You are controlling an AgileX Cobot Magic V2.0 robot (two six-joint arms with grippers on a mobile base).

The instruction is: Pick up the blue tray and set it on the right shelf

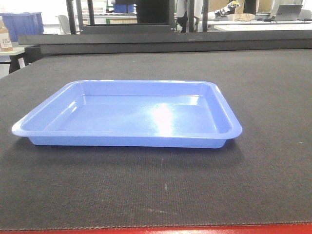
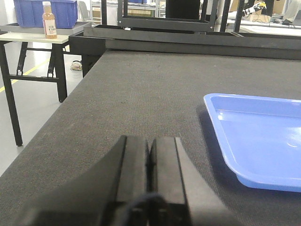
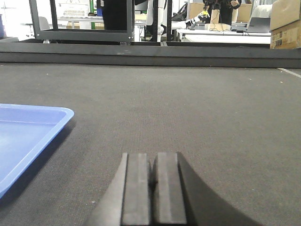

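1. Lying flat and open side up on the dark mat (image 1: pixel 253 185), the blue tray (image 1: pixel 126 117) sits near the middle of the table, set back from the table's red front edge (image 1: pixel 195 230). Its long axis runs left to right across the front view, with one long rim facing the camera.
2. The tray's glossy floor is bare and shows a bright glare patch. No lettering can be seen on it.
3. On a side table (image 2: pixel 33 38) at far left stands a bottle (image 2: pixel 49 20) of orange-brown liquid in front of a deep blue bin (image 2: pixel 44 12). The bottle's label seems to carry print, but it is too small to read.
4. Left gripper (image 2: pixel 149 141): the black fingers are pressed together with only a thin seam between them. They hold nothing and sit low above the mat, with the tray's near corner off to their right and apart from them.
5. Right gripper (image 3: pixel 152 157): the fingers are likewise closed against each other and empty. The tray's corner lies to their left, not touching.
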